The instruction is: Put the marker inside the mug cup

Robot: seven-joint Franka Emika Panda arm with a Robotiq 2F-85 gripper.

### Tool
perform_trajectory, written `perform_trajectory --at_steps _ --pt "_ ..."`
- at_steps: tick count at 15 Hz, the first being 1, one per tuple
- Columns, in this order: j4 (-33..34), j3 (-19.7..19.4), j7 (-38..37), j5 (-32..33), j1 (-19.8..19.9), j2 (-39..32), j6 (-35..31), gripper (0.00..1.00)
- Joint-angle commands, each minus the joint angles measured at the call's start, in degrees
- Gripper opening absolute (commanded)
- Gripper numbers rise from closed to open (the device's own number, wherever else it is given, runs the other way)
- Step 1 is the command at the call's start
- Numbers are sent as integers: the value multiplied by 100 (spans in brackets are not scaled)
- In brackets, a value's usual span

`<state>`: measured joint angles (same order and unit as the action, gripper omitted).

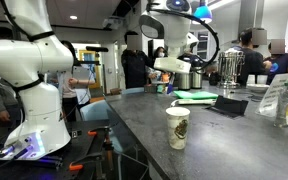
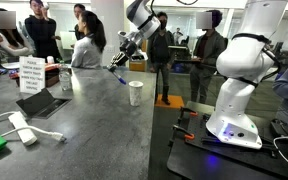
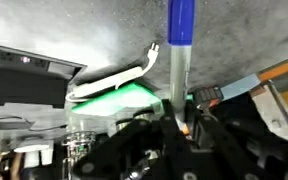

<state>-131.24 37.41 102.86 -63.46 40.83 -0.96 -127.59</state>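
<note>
The cream-white cup with a dark emblem stands upright on the grey table in both exterior views (image 1: 177, 128) (image 2: 135, 93). My gripper (image 2: 120, 62) hangs in the air above the table, beyond the cup and apart from it; it also shows in an exterior view (image 1: 168, 65). In the wrist view the gripper (image 3: 174, 125) is shut on a marker (image 3: 179, 60) with a grey barrel and a blue cap pointing away from the jaws. The marker's blue tip shows below the gripper in an exterior view (image 2: 116, 73). The cup is out of the wrist view.
A green sheet (image 1: 196, 96) (image 3: 134, 97), the open black lid of a socket box, a white cable with adapter (image 2: 22, 128) and a sign (image 2: 30, 75) lie on the table. Steel urns (image 1: 229, 67) stand behind. People stand around. The robot base (image 2: 239, 95) sits beside the table edge.
</note>
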Motion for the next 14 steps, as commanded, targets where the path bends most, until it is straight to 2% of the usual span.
perform_trajectory --at_steps 1,3,4,5,6,7,9,11,14 --pt "7 -1204 -1 -4 -1166 18 32 19" --pt "5 -1232 -1 -4 -1162 17 32 19" --pt "5 -1232 -1 -4 -1165 17 32 5" --pt "75 -1460 187 -156 -1307 -7 188 5" --pt "76 -1956 257 -229 -1763 4 67 5" --pt "136 -2357 430 -483 -2034 -13 216 5" --pt "175 -2988 915 -1075 -2392 13 511 5" --pt "144 -3487 1395 -1583 -2580 28 1069 5" --pt "28 -4041 1883 -1600 -2656 -38 1956 5"
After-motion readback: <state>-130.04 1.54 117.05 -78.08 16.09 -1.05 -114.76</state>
